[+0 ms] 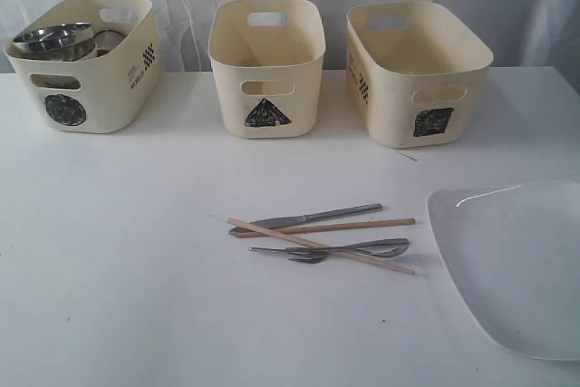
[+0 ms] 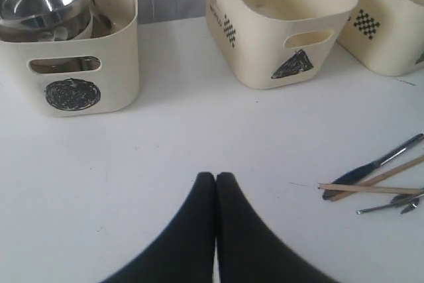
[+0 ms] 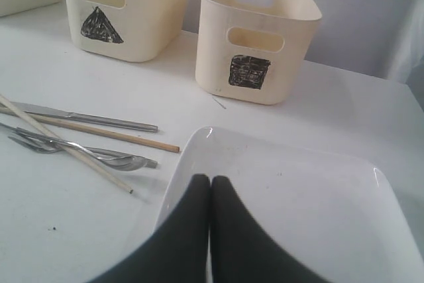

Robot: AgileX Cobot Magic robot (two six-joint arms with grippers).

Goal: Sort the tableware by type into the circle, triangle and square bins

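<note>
A steel bowl [image 1: 53, 38] lies with other steel ware in the circle bin [image 1: 91, 88] at the back left. The triangle bin [image 1: 267, 88] and the square bin [image 1: 412, 88] show nothing inside. At mid-table a knife [image 1: 308, 218], two crossed chopsticks [image 1: 326, 227], a spoon [image 1: 388, 246] and a fork [image 1: 306, 257] lie in a loose pile. The large white plate [image 1: 517, 260] rests at the right edge. My left gripper [image 2: 216, 177] is shut and holds nothing, over bare table left of the cutlery. Shut too, my right gripper [image 3: 211, 180] hangs over the plate's [image 3: 298, 197] near rim.
The three bins stand in a row along the back of the white table [image 1: 136, 269], against a white curtain. Neither arm shows in the exterior view. The plate runs off the right edge of that view.
</note>
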